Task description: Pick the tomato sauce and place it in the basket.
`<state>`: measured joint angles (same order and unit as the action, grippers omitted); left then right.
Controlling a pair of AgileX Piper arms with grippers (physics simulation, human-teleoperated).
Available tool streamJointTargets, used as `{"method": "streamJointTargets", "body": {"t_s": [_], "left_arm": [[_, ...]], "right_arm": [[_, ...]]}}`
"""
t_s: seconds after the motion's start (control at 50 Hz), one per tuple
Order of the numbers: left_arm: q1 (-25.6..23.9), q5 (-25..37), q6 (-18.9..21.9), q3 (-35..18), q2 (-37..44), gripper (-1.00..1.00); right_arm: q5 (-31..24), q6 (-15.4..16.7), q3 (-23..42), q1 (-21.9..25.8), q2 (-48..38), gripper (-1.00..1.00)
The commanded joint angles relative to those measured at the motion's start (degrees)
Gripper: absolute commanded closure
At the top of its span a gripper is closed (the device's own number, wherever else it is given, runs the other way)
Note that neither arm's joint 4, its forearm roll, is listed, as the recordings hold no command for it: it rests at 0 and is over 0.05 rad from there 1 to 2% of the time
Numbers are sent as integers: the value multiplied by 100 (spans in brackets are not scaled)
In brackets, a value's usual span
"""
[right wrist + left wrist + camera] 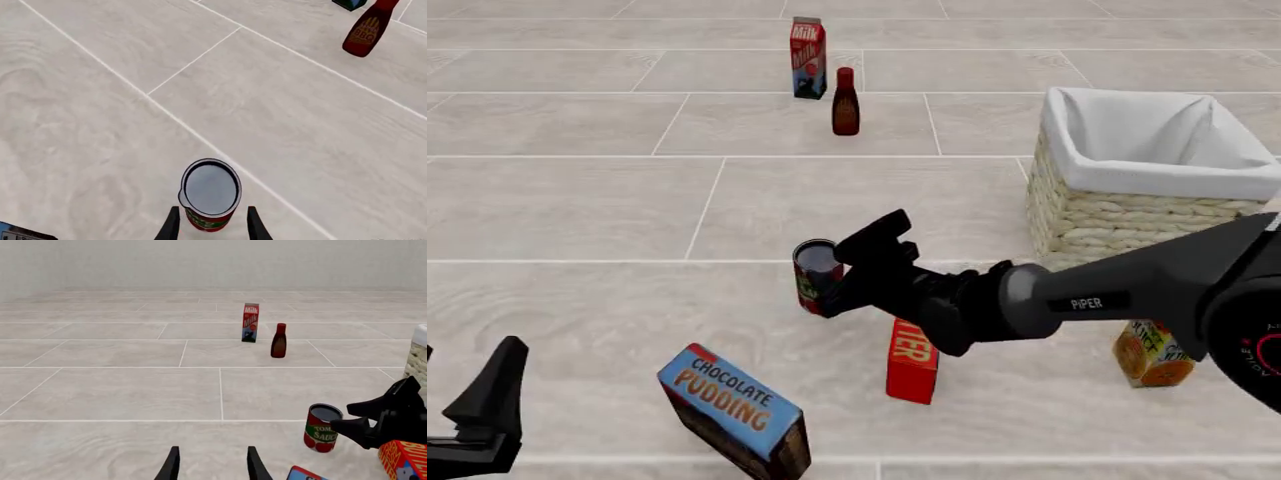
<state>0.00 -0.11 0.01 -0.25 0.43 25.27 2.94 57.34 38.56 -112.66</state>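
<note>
The tomato sauce can [815,272], dark red with a green label band and a grey top, stands upright on the table well to the left of the basket. It also shows in the left wrist view [323,429] and the right wrist view [210,190]. My right gripper [851,268] is open, with its fingertips [172,226] on either side of the can's near side, at table height. The cream wicker basket [1094,215] with a white lining stands at the right. My left gripper [481,425] is open and empty at the near left.
A milk carton [807,57] and a dark-red BBQ bottle [845,102] stand at the back. A blue chocolate pudding box [734,410], a red butter box [912,362] and an orange carton [1152,352] lie near the front, under and beside my right arm.
</note>
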Motion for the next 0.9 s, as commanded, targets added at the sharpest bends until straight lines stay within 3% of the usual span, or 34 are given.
{"method": "streamJointTargets", "body": {"t_s": [0.02,0.9], "left_arm": [[0,0,0,0,0,-100],[0,0,0,0,0,-100]], "right_arm": [[82,-59,68,-39,-224,-100],[-38,-43,647,-53,-861,-100]]}}
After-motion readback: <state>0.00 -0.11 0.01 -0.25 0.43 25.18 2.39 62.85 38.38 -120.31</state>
